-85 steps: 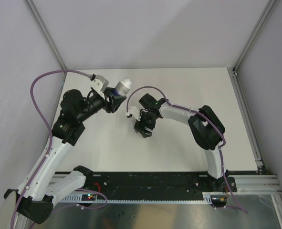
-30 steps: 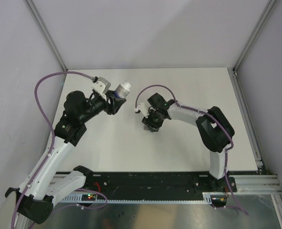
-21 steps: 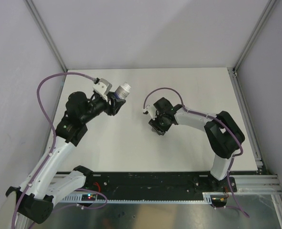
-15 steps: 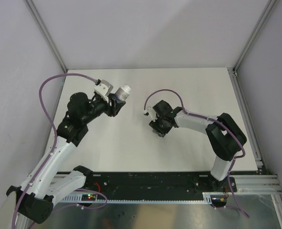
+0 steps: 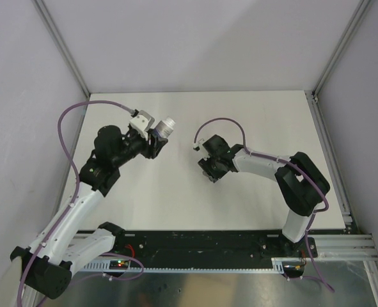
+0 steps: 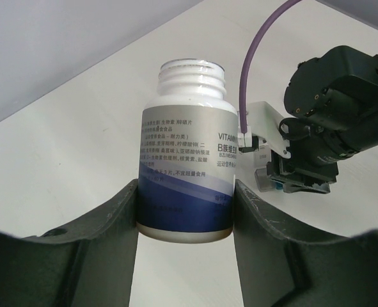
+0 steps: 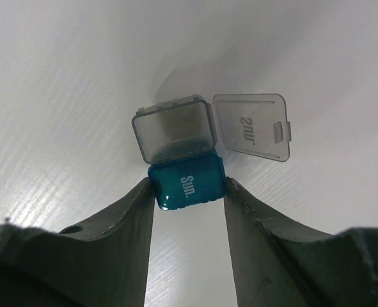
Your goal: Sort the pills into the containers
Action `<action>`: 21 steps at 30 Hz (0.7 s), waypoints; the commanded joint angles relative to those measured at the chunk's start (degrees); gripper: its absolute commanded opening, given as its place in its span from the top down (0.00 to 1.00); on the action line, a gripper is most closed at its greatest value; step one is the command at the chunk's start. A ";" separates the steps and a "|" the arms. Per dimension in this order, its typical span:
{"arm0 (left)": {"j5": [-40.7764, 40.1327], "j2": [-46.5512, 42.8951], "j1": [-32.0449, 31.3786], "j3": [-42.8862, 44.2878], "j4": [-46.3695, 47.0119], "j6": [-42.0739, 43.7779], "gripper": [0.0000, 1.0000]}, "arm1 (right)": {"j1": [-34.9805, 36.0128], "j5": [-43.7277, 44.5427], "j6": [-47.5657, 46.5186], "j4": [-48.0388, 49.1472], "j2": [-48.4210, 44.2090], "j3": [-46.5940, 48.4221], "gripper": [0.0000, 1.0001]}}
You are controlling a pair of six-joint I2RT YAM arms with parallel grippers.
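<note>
The bottle [image 6: 185,166] is glossy white plastic, its label [image 6: 176,137] silvery; the containers [image 7: 183,157] are smooth plastic, teal opaque, grey translucent; the table [image 7: 61,96] looks matt.

Overhead, I look down on the whole table [image 5: 259,121] from above and behind the arm bases. My left wrist camera, close in, faces the right gripper [image 6: 291,185], which I also see overhead. The right wrist camera stares closely down at the tabletop.

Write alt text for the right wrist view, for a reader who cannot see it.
The right pincer is shut on a teal-blue cube-shaped plastic compartment marked "Sun.", one finger on each side. A grey translucent plastic compartment is joined to it on the far side, and its clear flip lid hangs open to the right, above a white table.
</note>
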 commanded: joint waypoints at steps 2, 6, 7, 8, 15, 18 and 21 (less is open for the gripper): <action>0.36 0.02 0.43 -0.53 1.63 1.51 1.00 | 0.95 0.66 3.92 1.79 1.29 3.30 0.50; 0.47 -0.37 0.40 -1.08 1.64 1.72 1.00 | 1.81 0.89 4.76 2.14 2.32 3.71 0.46; 0.50 -0.47 0.42 -1.12 1.62 1.72 1.00 | 1.95 0.92 5.08 2.20 2.40 3.70 0.45; 0.55 -0.52 0.43 -1.19 1.57 1.76 1.00 | 2.06 0.99 5.37 2.31 2.35 3.69 0.44; 0.97 -0.74 0.44 -1.75 1.47 2.07 1.00 | 2.62 0.06 5.76 2.04 1.60 3.69 0.37; 1.16 -0.91 0.44 -2.23 1.45 2.62 1.00 | 2.77 -2.16 5.58 1.87 0.97 3.69 0.35; 1.15 -1.03 0.42 -2.68 1.39 3.20 1.00 | 2.78 -4.17 5.48 1.51 -0.22 3.69 0.35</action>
